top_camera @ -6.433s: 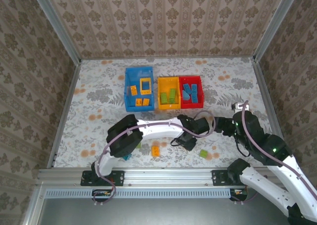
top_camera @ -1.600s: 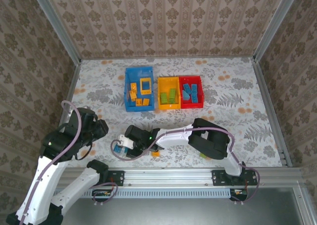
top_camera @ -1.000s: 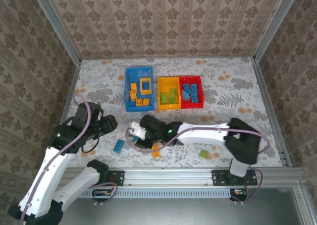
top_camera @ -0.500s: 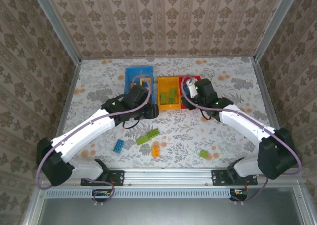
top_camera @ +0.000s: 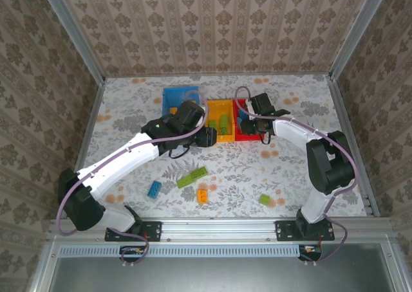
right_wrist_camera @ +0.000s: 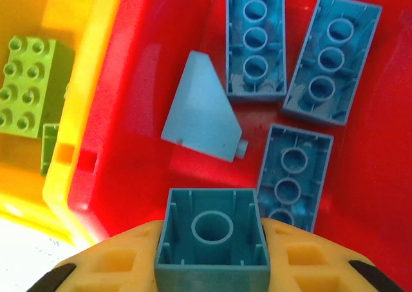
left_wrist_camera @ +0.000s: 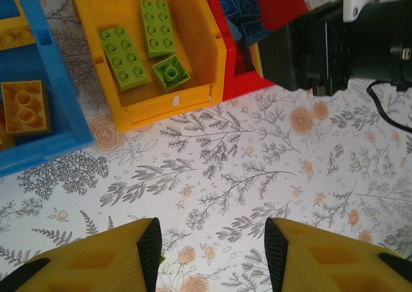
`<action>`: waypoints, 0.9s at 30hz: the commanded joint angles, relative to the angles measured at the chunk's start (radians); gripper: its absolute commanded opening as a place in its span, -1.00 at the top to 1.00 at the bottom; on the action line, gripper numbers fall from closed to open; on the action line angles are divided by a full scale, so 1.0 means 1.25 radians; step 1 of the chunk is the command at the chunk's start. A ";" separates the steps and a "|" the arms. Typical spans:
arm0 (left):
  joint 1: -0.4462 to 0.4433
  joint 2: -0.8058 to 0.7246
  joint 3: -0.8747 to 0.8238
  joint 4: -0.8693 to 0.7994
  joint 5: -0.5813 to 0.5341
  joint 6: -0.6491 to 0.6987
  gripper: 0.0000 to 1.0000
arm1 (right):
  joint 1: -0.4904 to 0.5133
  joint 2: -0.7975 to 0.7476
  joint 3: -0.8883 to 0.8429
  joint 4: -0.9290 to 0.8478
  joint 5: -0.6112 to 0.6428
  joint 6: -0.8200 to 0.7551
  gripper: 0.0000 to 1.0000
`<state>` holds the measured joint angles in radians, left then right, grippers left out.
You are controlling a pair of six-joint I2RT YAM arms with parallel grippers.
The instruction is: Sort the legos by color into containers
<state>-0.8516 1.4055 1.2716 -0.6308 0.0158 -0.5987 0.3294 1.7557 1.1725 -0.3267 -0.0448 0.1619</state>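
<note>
The blue square brick [right_wrist_camera: 212,231] is hanging underside-up, just above the near end of the red bin [right_wrist_camera: 129,112]. It is being pinched on two opposite sides by the yellow fingers of the right gripper [right_wrist_camera: 212,260]. That placement fits the sorting rule in use. The red bin is already holding the other blue bricks [right_wrist_camera: 255,41] and a pale blue slope piece [right_wrist_camera: 203,112], so this brick looks ready to be dropped among them. Next door, the yellow bin [left_wrist_camera: 167,109] is taking the lime green bricks [left_wrist_camera: 158,27], and the blue bin [left_wrist_camera: 58,92] is taking the orange bricks [left_wrist_camera: 24,107] (bin colour and brick colour are not matching here).

On the table [top_camera: 129,112], well short of the bins, two lime green bricks end to end, a blue brick [top_camera: 154,189], an orange brick [top_camera: 202,196] and a small green brick [top_camera: 264,200] are lying loose, so the job is not done.

The right arm is folding sharply at its elbow and reaching leftward over the red bin. The left arm is stretching diagonally across the table, its wrist looking down in front of the yellow bin. The fingers of the left gripper [left_wrist_camera: 212,250] are standing spread with nothing between them.
</note>
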 commanded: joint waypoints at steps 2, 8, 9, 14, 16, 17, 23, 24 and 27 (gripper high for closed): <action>-0.010 0.001 0.015 -0.036 0.001 0.038 -0.01 | -0.004 0.009 0.024 -0.044 -0.004 0.029 0.28; -0.010 0.001 -0.010 -0.078 0.019 0.104 -0.12 | 0.006 -0.039 0.019 -0.058 0.013 0.018 -0.07; -0.009 0.004 -0.015 -0.089 0.026 0.124 -0.14 | 0.009 -0.051 0.019 -0.061 0.017 0.016 -0.10; -0.008 0.045 -0.043 -0.159 0.085 0.261 -0.26 | 0.046 -0.154 0.017 -0.087 0.058 -0.011 -0.18; -0.011 0.067 -0.054 -0.189 0.090 0.317 -0.28 | 0.073 -0.214 -0.014 -0.072 0.058 -0.022 -0.23; -0.015 0.078 -0.062 -0.198 0.090 0.350 -0.29 | 0.090 -0.252 -0.046 -0.052 0.047 -0.028 -0.27; -0.035 0.141 -0.085 -0.193 0.060 0.454 -0.35 | 0.202 -0.503 -0.268 0.038 -0.037 0.013 -0.57; -0.035 0.158 -0.084 -0.193 0.055 0.464 -0.36 | 0.217 -0.536 -0.293 0.032 -0.047 0.032 -0.60; -0.043 0.202 -0.083 -0.188 0.034 0.482 -0.45 | 0.248 -0.609 -0.344 -0.007 -0.053 0.091 -0.61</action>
<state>-0.8963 1.6192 1.1706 -0.8455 0.0895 -0.0814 0.6167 1.0466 0.7994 -0.2996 -0.0769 0.1963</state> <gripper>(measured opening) 0.720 0.804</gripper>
